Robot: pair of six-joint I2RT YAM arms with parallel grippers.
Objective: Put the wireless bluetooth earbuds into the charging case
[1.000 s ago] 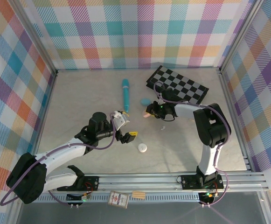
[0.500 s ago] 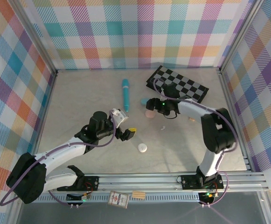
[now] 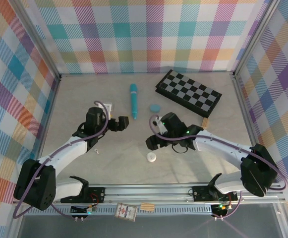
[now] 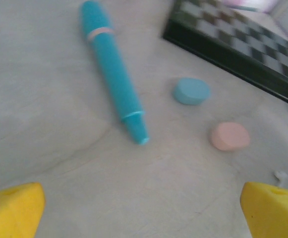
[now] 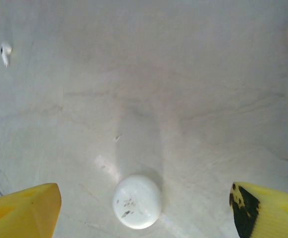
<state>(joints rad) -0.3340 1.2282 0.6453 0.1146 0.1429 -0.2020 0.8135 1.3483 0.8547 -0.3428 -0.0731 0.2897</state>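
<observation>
the right hand (image 3: 152, 143) hangs wide open and empty just above the white case (image 5: 136, 201), close to the near edge of the surface (image 3: 84, 99). a white earbud (image 5: 5, 53) lies well apart from the case, more toward the left edge. the left hand (image 3: 120, 124) is fully open too, holding nothing. i think the bud must be pinched slowly at its body, because it can slip away.
</observation>
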